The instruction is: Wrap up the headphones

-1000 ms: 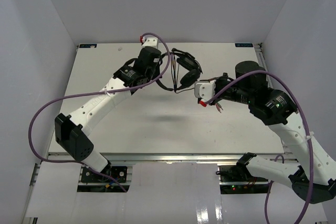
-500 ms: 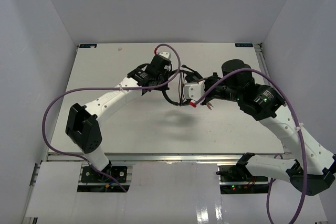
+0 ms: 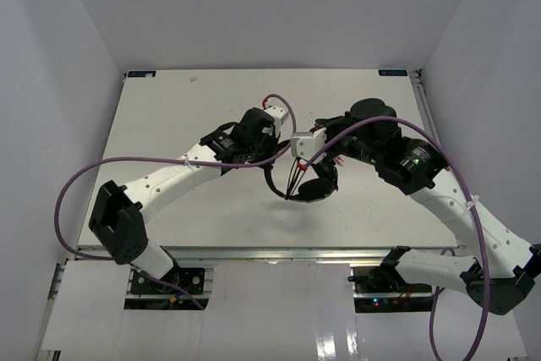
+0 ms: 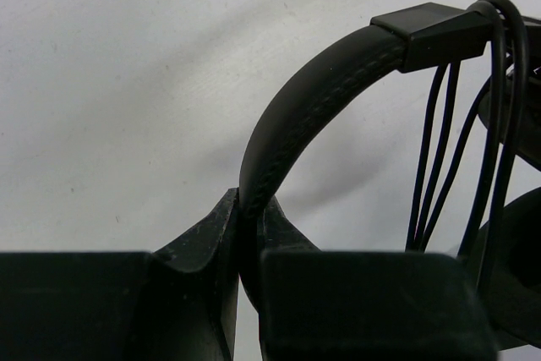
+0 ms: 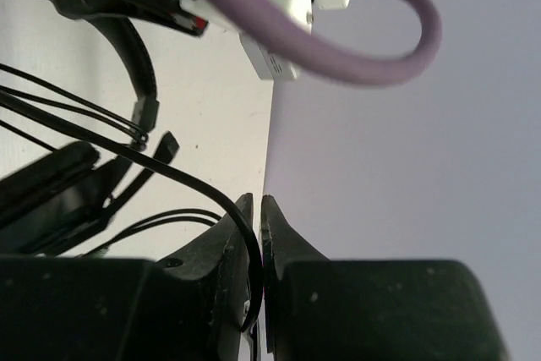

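The black headphones (image 3: 318,187) hang just above mid-table, between the two wrists. My left gripper (image 4: 249,202) is shut on the padded headband (image 4: 314,97), which arches up and right from its jaws. Several strands of thin black cord (image 4: 439,158) drop from the headband's slider beside an earcup (image 4: 517,281). My right gripper (image 5: 259,202) is shut on a loop of the cord (image 5: 169,173), which curves down between its fingers. In the top view the left gripper (image 3: 274,156) and the right gripper (image 3: 297,158) almost meet, with the cord (image 3: 293,182) bunched below them.
The left arm's white wrist block (image 5: 283,6) and its thick purple cable (image 5: 397,48) lie close in front of the right gripper. Purple cables (image 3: 127,166) loop beside both arms. Grey walls (image 3: 59,82) enclose the white table (image 3: 186,209) on three sides.
The left arm has come toward the near middle of the table, carrying the headphones from the back. The right wrist has swung left, close to the left gripper.
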You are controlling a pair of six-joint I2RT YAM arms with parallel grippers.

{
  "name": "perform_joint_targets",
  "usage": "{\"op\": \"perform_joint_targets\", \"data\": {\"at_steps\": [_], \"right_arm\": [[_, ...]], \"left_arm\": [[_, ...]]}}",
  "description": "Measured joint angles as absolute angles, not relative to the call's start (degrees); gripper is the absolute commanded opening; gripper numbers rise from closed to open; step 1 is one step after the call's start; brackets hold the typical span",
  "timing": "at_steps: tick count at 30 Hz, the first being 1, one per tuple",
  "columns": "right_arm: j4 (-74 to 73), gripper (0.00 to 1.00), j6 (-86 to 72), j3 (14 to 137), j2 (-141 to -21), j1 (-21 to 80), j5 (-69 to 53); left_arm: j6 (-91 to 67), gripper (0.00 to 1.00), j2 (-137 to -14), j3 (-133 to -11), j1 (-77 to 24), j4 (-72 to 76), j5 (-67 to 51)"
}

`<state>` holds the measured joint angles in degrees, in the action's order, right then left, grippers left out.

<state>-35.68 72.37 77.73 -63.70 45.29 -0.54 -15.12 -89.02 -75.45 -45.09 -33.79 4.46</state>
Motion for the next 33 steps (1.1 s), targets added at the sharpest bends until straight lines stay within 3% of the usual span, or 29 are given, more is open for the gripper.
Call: {"op": "perform_joint_targets", "data": {"at_steps": [11,33], "right_arm": [[-35.4,0.19,72.5,77.7,-63.7,43.7,-0.5],[-33.1,0.09,67.5,73.2,-64.2,41.5,-6.2]], "left_arm": [[-10.6,0.0,-76.6,-68.3,-45.6,-30.5,-4.3],[-8.4,0.0,-76.5,-68.2,-46.6,-30.4,-11.5]]}}
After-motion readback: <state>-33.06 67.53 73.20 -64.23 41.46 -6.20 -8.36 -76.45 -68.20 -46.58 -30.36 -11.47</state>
